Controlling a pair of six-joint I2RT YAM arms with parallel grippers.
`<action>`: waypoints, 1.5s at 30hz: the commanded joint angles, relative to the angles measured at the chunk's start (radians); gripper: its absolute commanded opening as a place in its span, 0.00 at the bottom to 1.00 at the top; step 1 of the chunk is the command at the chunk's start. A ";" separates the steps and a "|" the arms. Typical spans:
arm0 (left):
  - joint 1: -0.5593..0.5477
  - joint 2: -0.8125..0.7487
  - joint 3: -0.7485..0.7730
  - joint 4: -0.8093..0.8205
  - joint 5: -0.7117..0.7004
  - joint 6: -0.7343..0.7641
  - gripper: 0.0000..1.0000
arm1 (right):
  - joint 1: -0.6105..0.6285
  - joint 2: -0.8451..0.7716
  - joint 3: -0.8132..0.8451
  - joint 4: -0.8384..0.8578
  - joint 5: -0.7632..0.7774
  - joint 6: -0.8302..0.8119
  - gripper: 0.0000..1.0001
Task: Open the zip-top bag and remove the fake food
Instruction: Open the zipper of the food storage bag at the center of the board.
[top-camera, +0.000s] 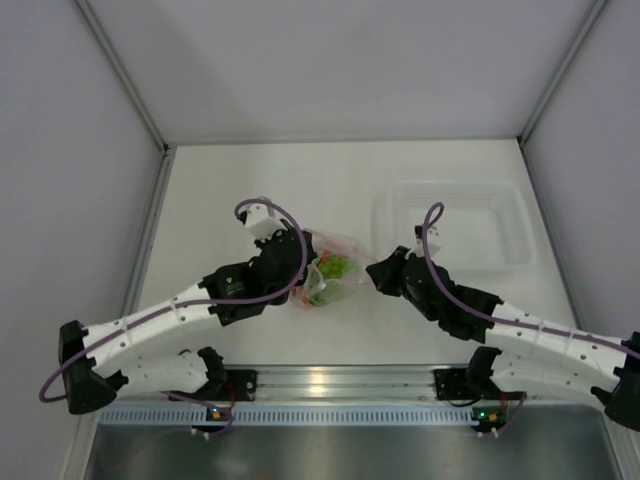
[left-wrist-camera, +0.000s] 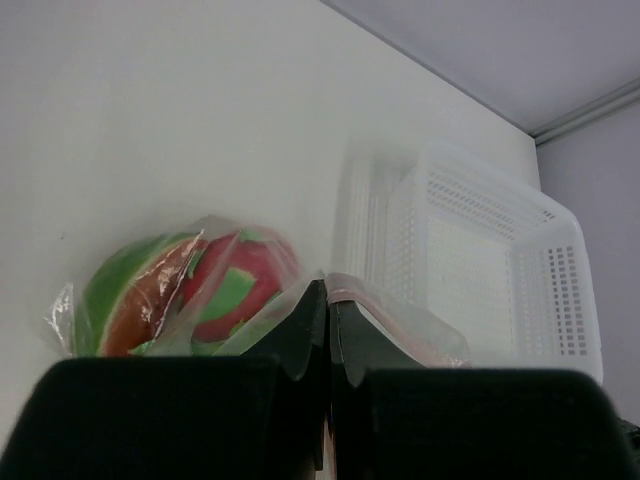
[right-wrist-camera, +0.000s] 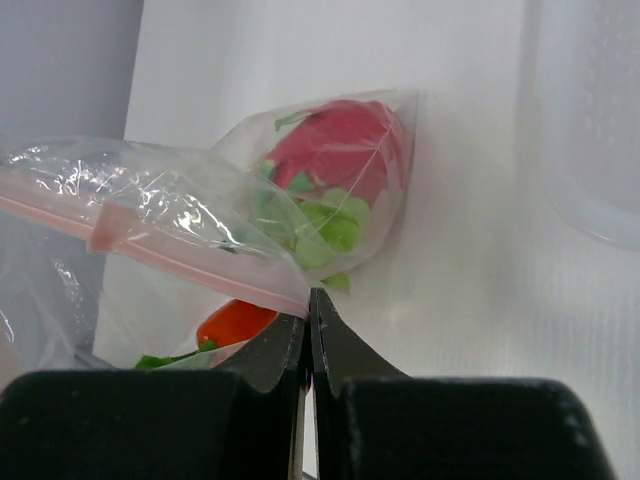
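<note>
Pinched between both hands, near the middle of the bench (top-camera: 250, 190): the zip-top bag (top-camera: 335, 262), clear and crinkled, held up above the white surface.

On the bag's left end, the left hand (top-camera: 303, 275), fingers pressed flat together with no gap showing. From its wrist view, clamped on a fold of the clear film right at the fingertips, with the pinkish zip strip (left-wrist-camera: 400, 322) running off to the right just past them.

On the bag's right end, the right hand (top-camera: 375, 272), closed just as tight. From its wrist view, gripping the corner where the zip strip (right-wrist-camera: 150, 255) ends, the strip stretching away to the upper left.

Inside the bag, between the two hands and beyond both sets of fingertips: the fake food (top-camera: 333, 268). Seen from the right wrist as a magenta dragon fruit piece (right-wrist-camera: 335, 145) at the far end, green leafy pieces (right-wrist-camera: 325, 225) under it, and an orange piece (right-wrist-camera: 235, 320) low down just beside the fingertips. Seen from the left wrist as red and green shapes bunched to the left of the fingers.

To the right of the bag, apart from it, behind the right hand: a clear perforated tub (top-camera: 455, 225).

Around the bench: pale grey wall panels on three sides, with metal posts at the back corners. Along the near edge, a metal rail (top-camera: 340, 385) carrying both arm bases.
</note>
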 joint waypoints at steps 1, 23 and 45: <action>0.015 -0.127 0.006 -0.051 -0.303 0.063 0.00 | -0.031 0.021 0.027 -0.060 0.010 -0.055 0.00; 0.018 0.028 0.177 -0.048 -0.320 0.513 0.00 | -0.158 0.518 0.400 0.049 -0.257 -0.256 0.00; 0.015 0.125 0.135 0.032 0.169 0.330 0.00 | -0.304 0.166 0.106 -0.136 -0.210 -0.402 0.00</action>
